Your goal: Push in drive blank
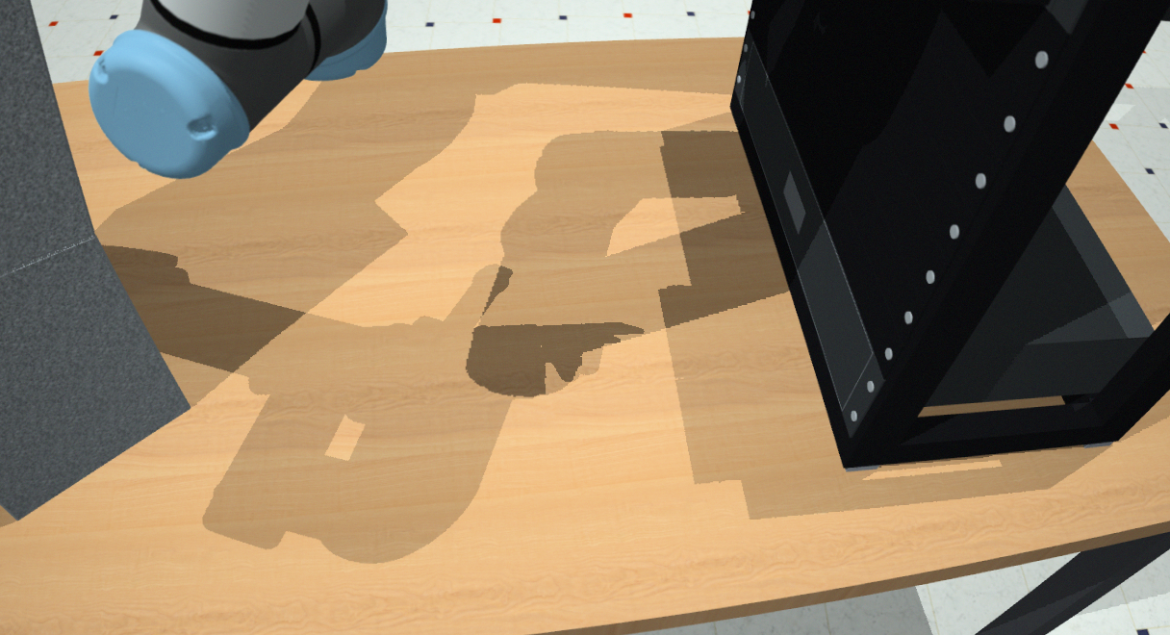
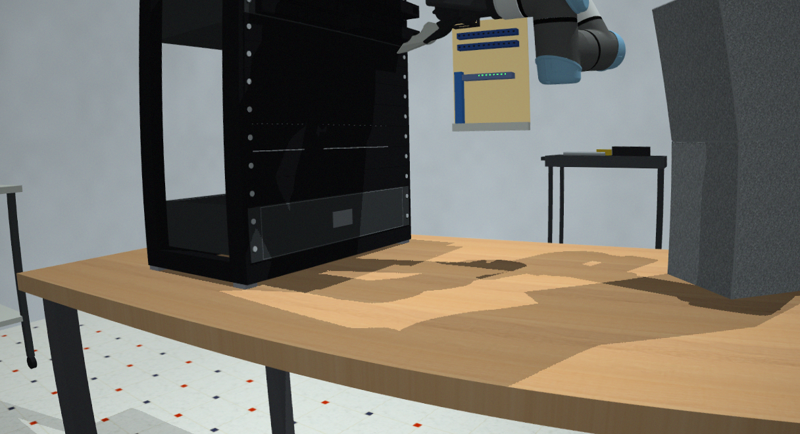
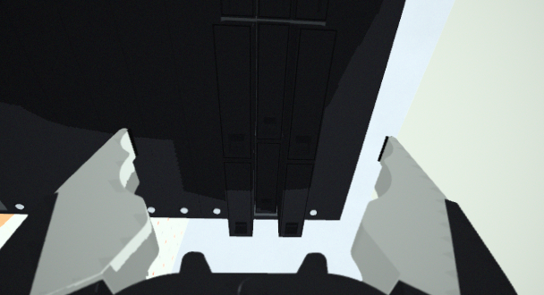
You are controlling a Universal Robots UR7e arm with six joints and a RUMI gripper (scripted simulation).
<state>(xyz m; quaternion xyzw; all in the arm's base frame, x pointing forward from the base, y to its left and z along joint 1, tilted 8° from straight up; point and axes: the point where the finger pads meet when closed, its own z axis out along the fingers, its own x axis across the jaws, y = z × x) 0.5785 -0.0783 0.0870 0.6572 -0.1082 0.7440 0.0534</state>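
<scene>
The black rack [image 2: 279,122] stands upright on the wooden table, its front facing the arm; it also shows in the top view [image 1: 940,222]. My gripper [image 2: 411,43] is open and empty, held high at the top right corner of the rack's front, fingertips close to the face. In the wrist view the gripper [image 3: 256,139] frames three long strips of dark drive blanks [image 3: 268,123], seen turned on their side. The end blanks nearest me [image 3: 292,199] sit at the rack's edge rail. The two outer ones stand out farther than the middle one. I cannot tell whether a finger touches a blank.
A grey block [image 2: 732,135], the arm's base, stands at the table's right side. The arm's blue-capped elbow [image 1: 167,115] hangs over the table's left part in the top view. A grey front panel [image 2: 329,219] sits low in the rack. A small side table [image 2: 604,160] stands behind.
</scene>
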